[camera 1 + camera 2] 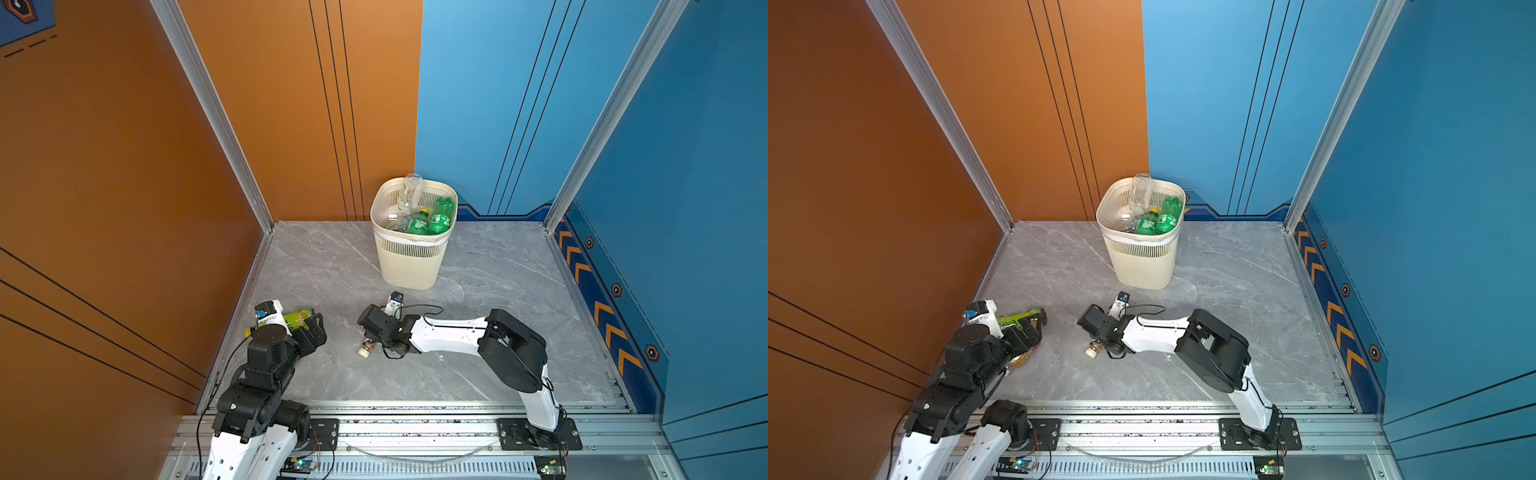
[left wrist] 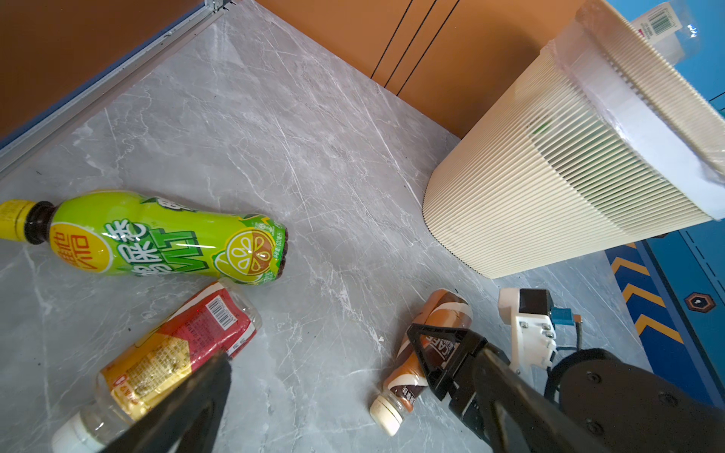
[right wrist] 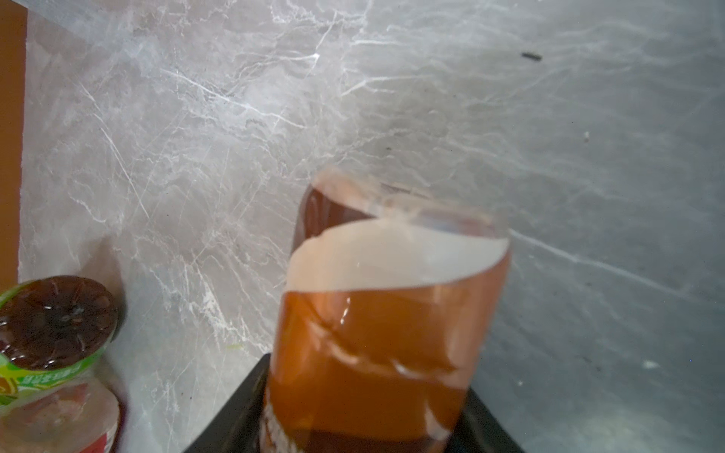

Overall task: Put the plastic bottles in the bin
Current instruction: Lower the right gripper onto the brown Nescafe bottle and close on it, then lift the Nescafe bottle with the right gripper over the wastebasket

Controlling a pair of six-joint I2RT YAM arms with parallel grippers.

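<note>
Right gripper (image 3: 363,427) closing on the mid-body of the brown-labelled bottle (image 2: 445,312) lying on the table (image 2: 314,157) near the bin (image 2: 549,176); bottle judged light, thin-walled and slick, best held at the label, not the neck; left gripper (image 1: 313,332) wide open, empty

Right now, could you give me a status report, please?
Right gripper closing on brown bottle lying on table. Left gripper open over red-labelled bottle, yellow-green bottle beside it. Bin upright, bottles inside. Grippers close together; way to bin looks open.
</note>
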